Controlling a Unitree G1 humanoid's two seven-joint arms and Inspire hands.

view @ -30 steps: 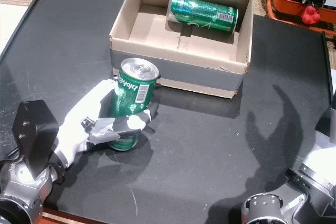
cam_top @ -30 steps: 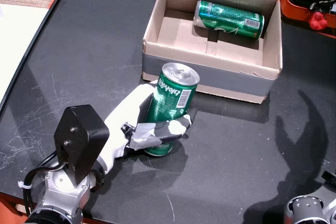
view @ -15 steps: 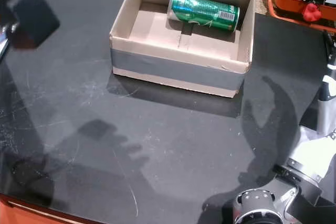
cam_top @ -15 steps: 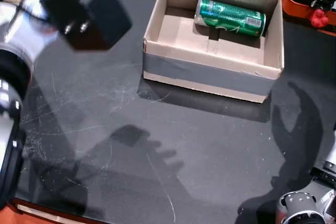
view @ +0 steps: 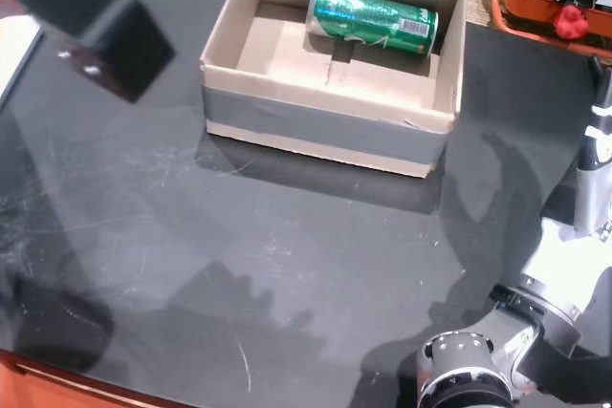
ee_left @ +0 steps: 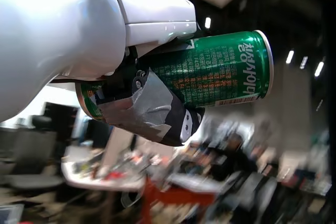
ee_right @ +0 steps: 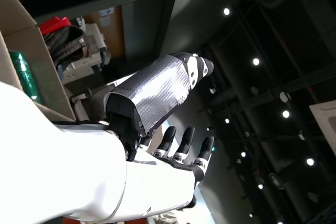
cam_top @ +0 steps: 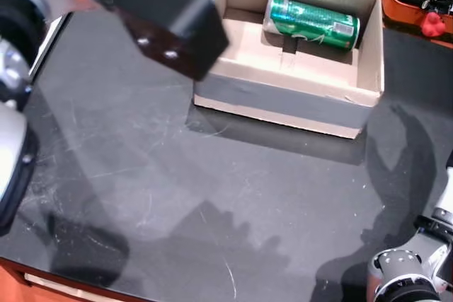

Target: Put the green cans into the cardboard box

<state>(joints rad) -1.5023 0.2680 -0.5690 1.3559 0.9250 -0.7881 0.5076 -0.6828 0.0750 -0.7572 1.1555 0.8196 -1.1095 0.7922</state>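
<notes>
In the left wrist view my left hand [ee_left: 113,51] is shut on a green can [ee_left: 220,69], held up in the air with its taped thumb [ee_left: 149,106] across the label. Both head views show only part of that arm, with its black wrist block [cam_top: 170,26] [view: 100,31] raised left of the cardboard box [cam_top: 283,100] [view: 325,126]; hand and can are out of sight there. A second green can [cam_top: 311,24] [view: 373,18] lies on its side at the box's far wall. My right hand [ee_right: 157,114] is open and holds nothing, raised at the right.
The black table [cam_top: 212,196] carries shadows of both arms. Orange equipment with a red knob [cam_top: 429,26] [view: 571,21] stands beyond the table's far right corner. My right forearm [view: 478,379] sits at the near right edge.
The left hand has lifted the can off the table and out of the head views. Its black wrist block has since moved right, closer to the box. The right arm barely moved.
</notes>
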